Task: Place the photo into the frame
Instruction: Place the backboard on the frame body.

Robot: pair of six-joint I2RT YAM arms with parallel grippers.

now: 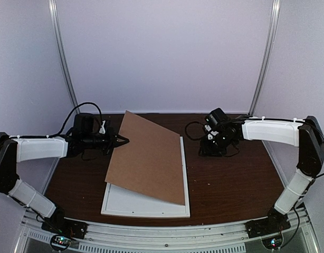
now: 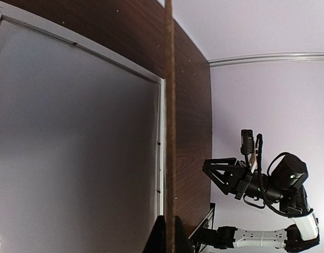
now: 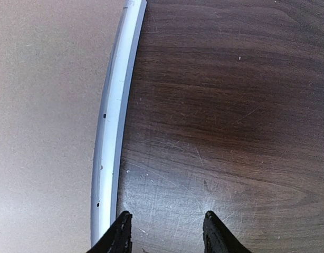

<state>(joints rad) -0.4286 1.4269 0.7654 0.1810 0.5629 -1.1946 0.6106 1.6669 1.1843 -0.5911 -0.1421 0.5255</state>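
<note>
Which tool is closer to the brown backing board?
Left. The left tool grips the left edge of the backing board; the right tool hangs open over the table, beyond the right rail of the frame.

backing board [image 1: 151,158] matt brown, smooth, looks like fibreboard; frame [image 1: 186,174] white, smooth rails, slight sheen; table [image 1: 230,179] dark wood grain, semi-glossy, finely scratched.

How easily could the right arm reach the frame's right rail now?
Probably yes: the right gripper hangs open beside the frame, its rail exposed, bare table between. The board in the left gripper doesn't cover it.
</note>
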